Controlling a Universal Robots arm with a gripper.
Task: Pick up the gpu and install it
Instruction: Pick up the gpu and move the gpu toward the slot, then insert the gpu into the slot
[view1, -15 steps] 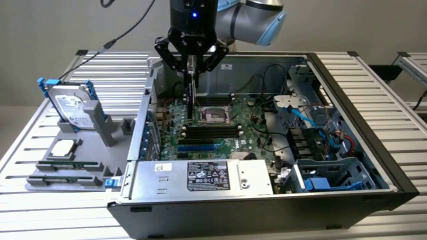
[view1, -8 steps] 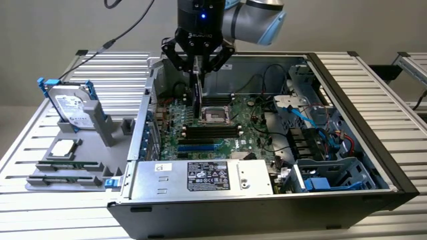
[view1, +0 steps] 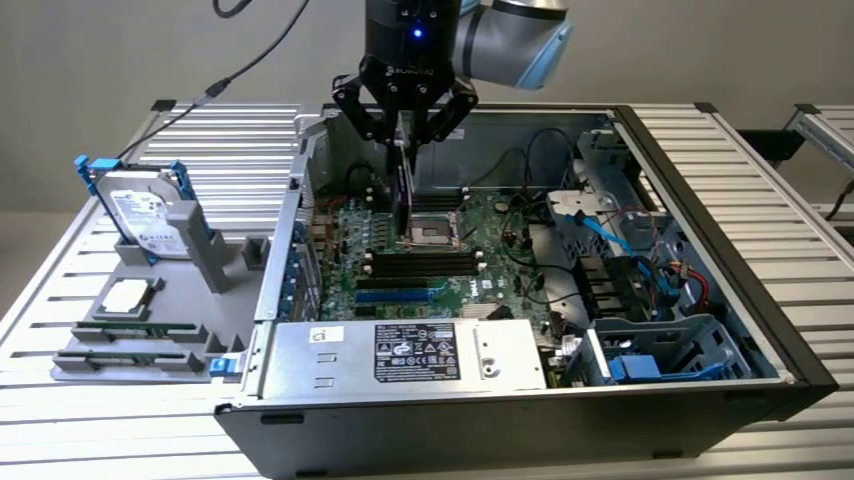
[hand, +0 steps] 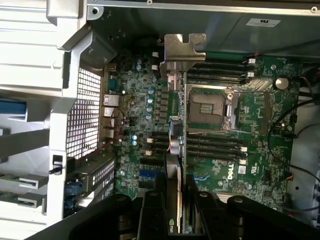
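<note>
Gripper (view1: 404, 140), exterior view: hung off the arm over the far half of the open case (view1: 467, 440), fingers closed in narrow on the gpu, so yeah, the card is gripped
gpu (view1: 404, 180), exterior view: carried upright and edge-on over the motherboard (view1: 487, 285), just beside the CPU socket (view1: 434, 232); whether the board is touched by its lower edge can't be told
case: laid on its side on the slatted table (view1: 107, 430), with the labelled power supply (view1: 400, 355) seen along its near edge
hard drive (view1: 140, 215): stood up in blue rails on the grey fixture (view1: 220, 265), by the table's edge on the exterior view's left, well apart from the gpu
memory sticks (view1: 127, 357): stood on edge on the same fixture, toward the table's near corner
gripper (hand: 176, 200), wrist view: one black finger (hand: 152, 215) pressed against each face of the card
gpu (hand: 175, 165), wrist view: seen edge-on, lined up right beside the socket (hand: 207, 107), silver bracket (hand: 184, 47) at its far end, near the case wall
</note>
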